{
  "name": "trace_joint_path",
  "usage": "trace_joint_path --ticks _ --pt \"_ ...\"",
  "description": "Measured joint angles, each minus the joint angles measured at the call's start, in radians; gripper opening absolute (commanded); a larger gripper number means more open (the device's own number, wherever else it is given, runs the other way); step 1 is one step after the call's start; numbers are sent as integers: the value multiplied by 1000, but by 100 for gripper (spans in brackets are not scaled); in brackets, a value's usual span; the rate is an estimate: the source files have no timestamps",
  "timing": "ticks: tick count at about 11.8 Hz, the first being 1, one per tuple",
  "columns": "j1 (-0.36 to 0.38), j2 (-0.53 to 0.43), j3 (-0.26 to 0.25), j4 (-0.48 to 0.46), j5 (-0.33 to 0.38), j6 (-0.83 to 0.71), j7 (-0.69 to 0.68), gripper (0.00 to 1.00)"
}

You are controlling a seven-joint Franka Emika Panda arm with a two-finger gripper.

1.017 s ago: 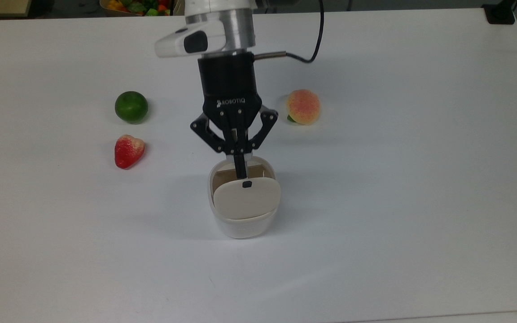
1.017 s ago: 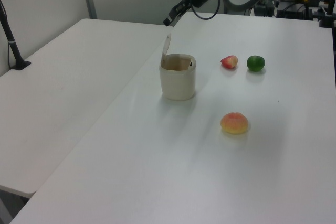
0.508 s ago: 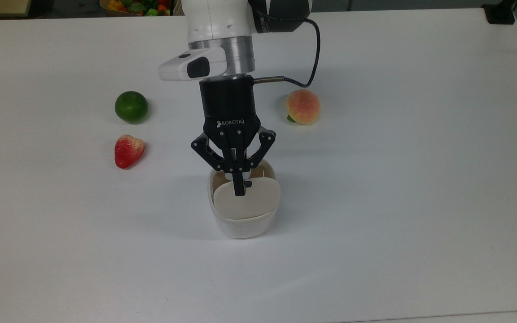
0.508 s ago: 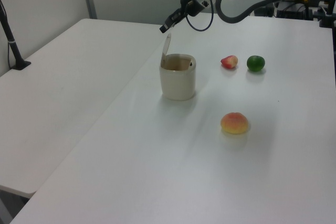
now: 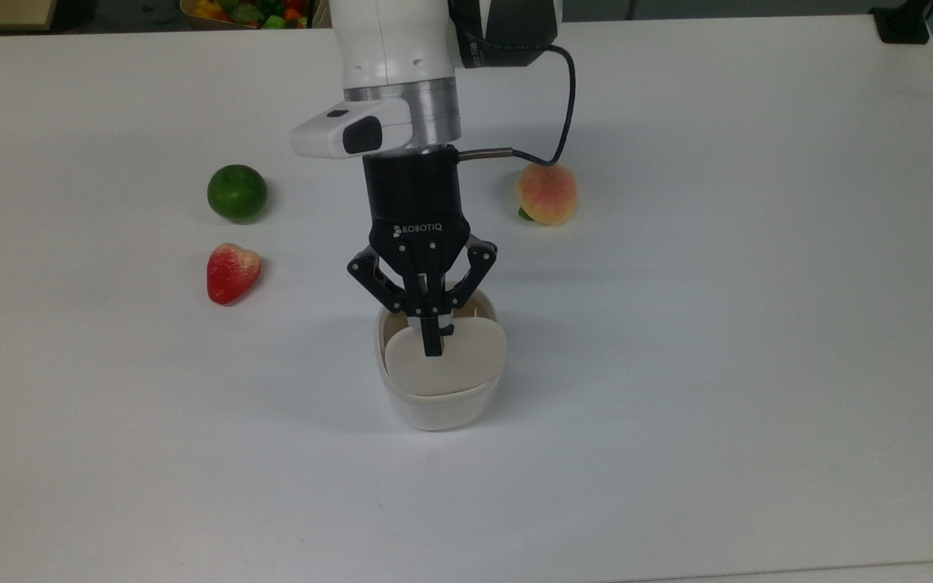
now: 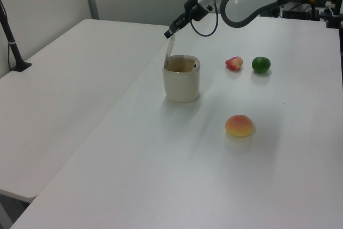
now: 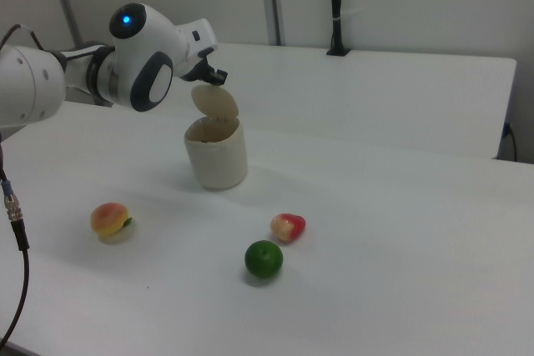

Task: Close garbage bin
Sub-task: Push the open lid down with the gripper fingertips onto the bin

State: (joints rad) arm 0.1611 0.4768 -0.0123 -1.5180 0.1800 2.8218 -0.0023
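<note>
The garbage bin (image 5: 437, 389) stands mid-worktop (image 5: 758, 324) with its beige lid (image 5: 458, 356) upright, the gripper (image 5: 432, 346), jaws pressed together and holding nothing, set at the lid's top edge, evidently to push it down, with the strawberry (image 5: 232, 272), lime (image 5: 236, 193) and peach (image 5: 547, 193) farther off.

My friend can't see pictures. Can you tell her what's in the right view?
A robot's claw sits at the top edge of a white garbage bin's upright, open lid on a white table. A peach, strawberry and lime lie nearer the camera.
</note>
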Motion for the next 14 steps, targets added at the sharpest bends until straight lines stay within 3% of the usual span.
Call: trace_joint_path --ticks 14 --pt "-2 -29 -1 -26 -3 -249 0 0"
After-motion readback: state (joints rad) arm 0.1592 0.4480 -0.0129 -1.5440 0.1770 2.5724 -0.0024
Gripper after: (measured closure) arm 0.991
